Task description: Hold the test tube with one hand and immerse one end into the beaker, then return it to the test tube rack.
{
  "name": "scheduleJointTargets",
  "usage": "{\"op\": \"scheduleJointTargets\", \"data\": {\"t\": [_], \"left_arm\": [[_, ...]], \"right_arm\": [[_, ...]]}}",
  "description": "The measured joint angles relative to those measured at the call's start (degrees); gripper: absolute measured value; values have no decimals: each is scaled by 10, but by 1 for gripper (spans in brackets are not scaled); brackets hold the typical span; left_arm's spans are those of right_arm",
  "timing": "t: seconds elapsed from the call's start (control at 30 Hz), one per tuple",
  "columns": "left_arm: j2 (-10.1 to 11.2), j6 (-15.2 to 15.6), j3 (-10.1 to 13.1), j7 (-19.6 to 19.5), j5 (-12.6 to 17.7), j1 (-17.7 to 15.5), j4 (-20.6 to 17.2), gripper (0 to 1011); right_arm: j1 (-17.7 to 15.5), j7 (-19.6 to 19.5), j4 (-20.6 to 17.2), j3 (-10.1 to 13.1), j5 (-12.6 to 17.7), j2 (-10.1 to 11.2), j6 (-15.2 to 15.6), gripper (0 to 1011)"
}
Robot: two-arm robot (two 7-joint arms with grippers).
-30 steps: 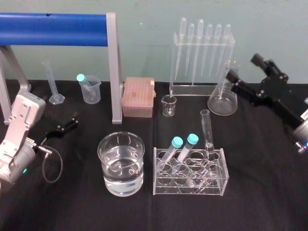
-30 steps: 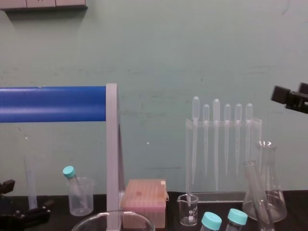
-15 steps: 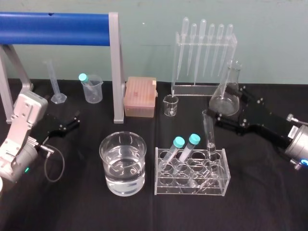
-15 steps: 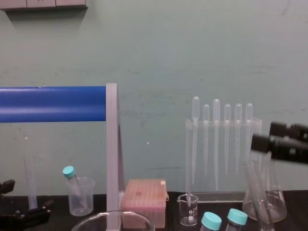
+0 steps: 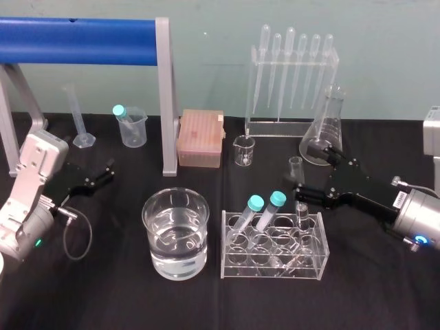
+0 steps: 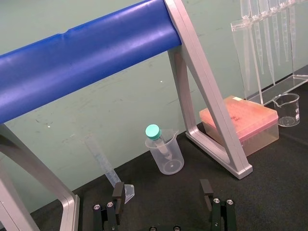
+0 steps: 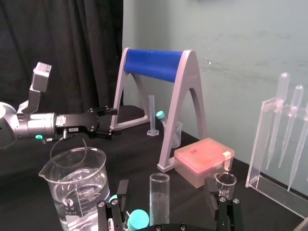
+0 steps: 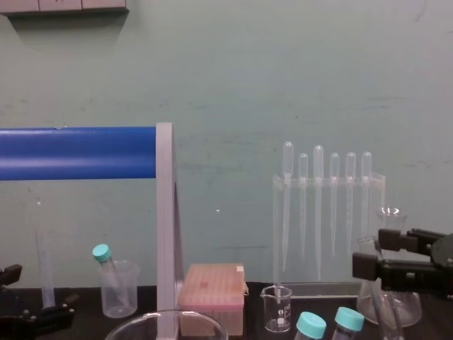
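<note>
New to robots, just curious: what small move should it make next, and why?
Probably close the right gripper on the test tube: its open fingers stand either side of the tube, which stands in the rack, not yet gripped. The left gripper sits parked at the left.

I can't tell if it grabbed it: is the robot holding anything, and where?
Nothing yet. The right gripper is open around the test tube near its top, not touching. The left gripper sits open at the left.

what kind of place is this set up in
Most likely a chemistry lab bench: a stand of plastic pipettes, a conical flask, and a beaker of clear liquid beside a test tube rack on a black table.
</note>
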Motion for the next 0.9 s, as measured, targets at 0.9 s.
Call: {"op": "scheduleJointTargets", "data": {"t": [0.9], "left_arm": [[0,0,0,0,0,0,0,1000]], "right_arm": [[15,-4,19,-15,-9,-10,12,1003]]}}
